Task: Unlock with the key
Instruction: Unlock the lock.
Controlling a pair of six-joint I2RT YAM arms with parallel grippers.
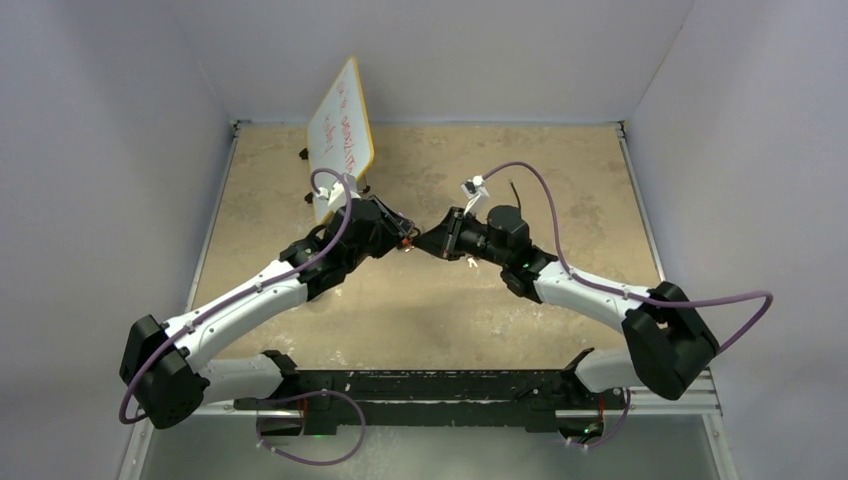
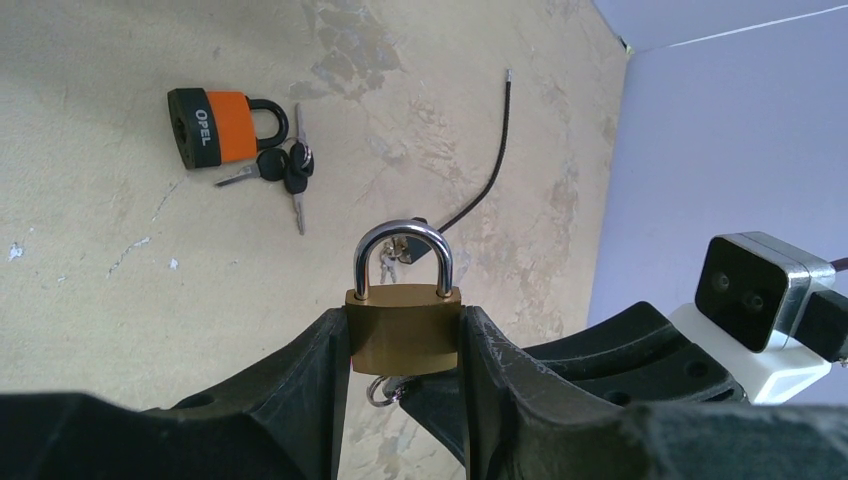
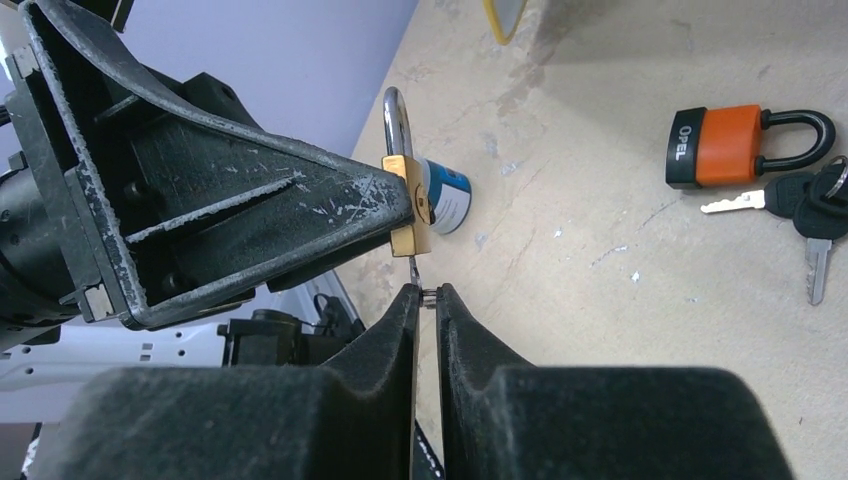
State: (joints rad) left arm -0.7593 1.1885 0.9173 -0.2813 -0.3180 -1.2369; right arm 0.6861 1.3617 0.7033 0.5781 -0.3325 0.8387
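A brass padlock (image 2: 403,335) with a silver shackle (image 2: 403,240) is held above the table, my left gripper (image 2: 403,325) shut on its two sides. In the right wrist view the padlock (image 3: 402,238) shows edge-on at the tip of the left fingers (image 3: 300,215). A small key (image 3: 413,268) sticks out of the padlock's underside, and my right gripper (image 3: 427,293) is shut on its head. A key ring (image 2: 380,388) hangs under the lock. From above, the two grippers (image 1: 400,237) (image 1: 432,242) meet tip to tip at mid-table.
An orange and black padlock (image 2: 215,127) lies on the table beside a bunch of black-headed keys (image 2: 285,172). A thin black cable (image 2: 488,175) lies further right. A blue and white round object (image 3: 447,197) sits behind the brass lock. A tilted whiteboard (image 1: 340,130) stands at the back left.
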